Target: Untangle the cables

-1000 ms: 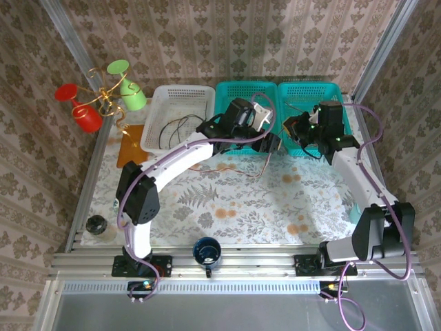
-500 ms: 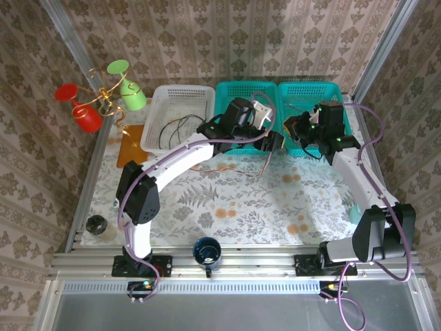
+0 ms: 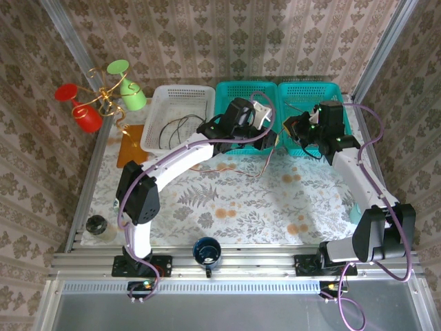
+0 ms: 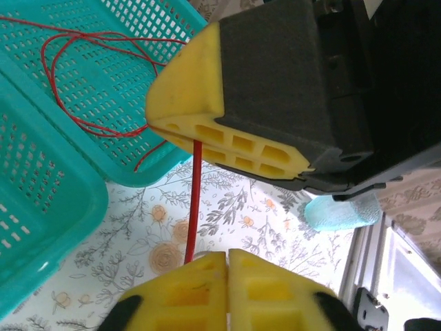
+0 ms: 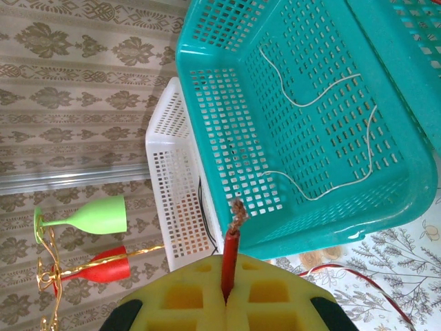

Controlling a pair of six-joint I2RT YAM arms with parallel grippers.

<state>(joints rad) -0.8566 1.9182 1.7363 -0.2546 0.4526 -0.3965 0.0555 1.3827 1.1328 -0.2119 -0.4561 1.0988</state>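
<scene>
Clamping red cable [image 5: 230,249]: right tool [image 5: 226,274] | left tool [image 4: 227,267] shut, hold unclear

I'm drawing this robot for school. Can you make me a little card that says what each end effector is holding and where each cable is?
left end effector: shut on red cable
right end effector: shut on red cable near its bare tip
red cable: runs straight from the left end effector toward the right one
white cable: lying in teal basket
black cable: lying in white basket
</scene>
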